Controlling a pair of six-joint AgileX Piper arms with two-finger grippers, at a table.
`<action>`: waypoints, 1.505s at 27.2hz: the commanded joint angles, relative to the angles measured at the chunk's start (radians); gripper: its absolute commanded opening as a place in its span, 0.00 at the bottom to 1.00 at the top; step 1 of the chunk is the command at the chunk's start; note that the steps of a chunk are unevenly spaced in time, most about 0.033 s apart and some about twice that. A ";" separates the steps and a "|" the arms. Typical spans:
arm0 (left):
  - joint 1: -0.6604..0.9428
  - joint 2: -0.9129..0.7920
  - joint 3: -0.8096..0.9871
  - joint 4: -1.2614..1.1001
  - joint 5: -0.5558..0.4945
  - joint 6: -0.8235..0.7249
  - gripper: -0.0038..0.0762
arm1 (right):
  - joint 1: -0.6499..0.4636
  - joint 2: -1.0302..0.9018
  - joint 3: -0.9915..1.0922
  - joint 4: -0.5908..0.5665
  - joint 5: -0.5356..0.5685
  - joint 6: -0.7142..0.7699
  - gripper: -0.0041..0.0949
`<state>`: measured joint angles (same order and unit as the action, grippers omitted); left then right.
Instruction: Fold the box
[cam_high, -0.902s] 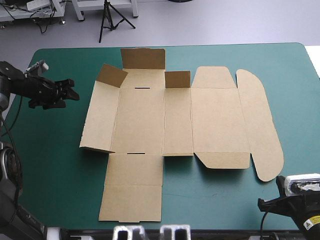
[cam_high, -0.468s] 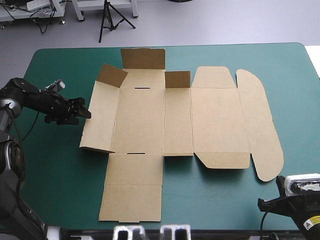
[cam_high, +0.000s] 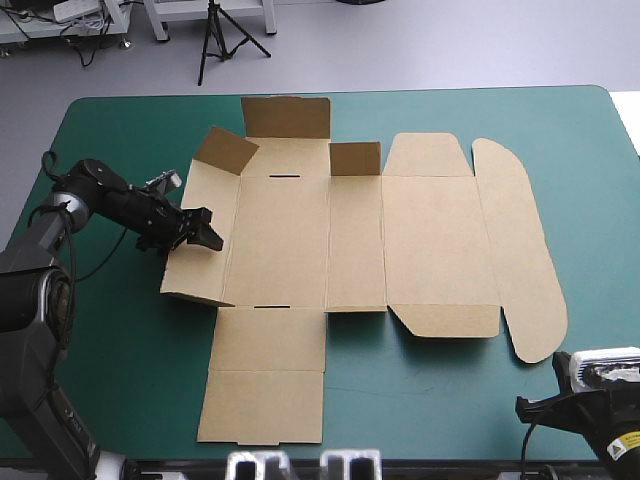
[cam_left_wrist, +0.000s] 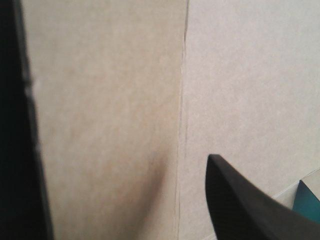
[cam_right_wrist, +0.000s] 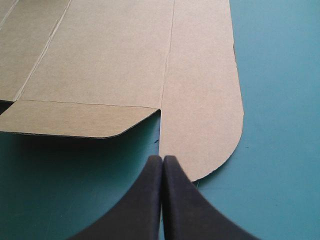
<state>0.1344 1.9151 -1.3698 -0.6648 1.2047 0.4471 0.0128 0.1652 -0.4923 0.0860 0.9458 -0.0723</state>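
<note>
Raising the left wall looks like the step in hand. In the high view the brown box (cam_high: 280, 240) lies opened out across the middle of the teal-green worktop (cam_high: 120, 350), mostly flat, with its far flaps (cam_high: 285, 118) tipped up and its rounded tongue (cam_high: 520, 250) flat at the box's right end. The left tool (cam_high: 200, 238) sits at the outer edge of the box's left side panel (cam_high: 205, 280), about midway along it, and that edge appears slightly off the worktop. In the left wrist view the tool's black fingers are spread wide. Brown board fills everything between and ahead of them, and a crease (cam_left_wrist: 182, 100) runs straight away from the tool. Whether the panel's edge lies between the fingers I cannot tell. In the right wrist view the right tool (cam_right_wrist: 162, 159) has its fingers pressed together in one point, pinching nothing, just short of the near end of the rounded tongue. To do this well, I judge the left tool should get one finger under the panel's edge, pinch the board, and swing it up about the crease rather than drag it. The light board would probably slide, so the right tool could press down on the box to hold it.
</note>
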 joint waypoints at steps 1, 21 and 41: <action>-0.032 -0.030 -0.020 -0.047 0.051 -0.045 0.38 | 0.003 0.011 -0.026 0.001 -0.067 0.003 0.02; -0.190 -0.131 -0.438 0.248 0.087 0.075 0.04 | 0.003 0.011 -0.026 0.003 -0.067 0.003 0.02; -0.820 -0.136 -0.712 0.961 -0.114 0.253 0.04 | 0.003 0.011 -0.030 -0.001 -0.075 -0.064 0.02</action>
<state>-0.6090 1.8397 -2.0484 0.1559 1.1638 0.6784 0.0128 0.1652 -0.4916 0.0860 0.9458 -0.1255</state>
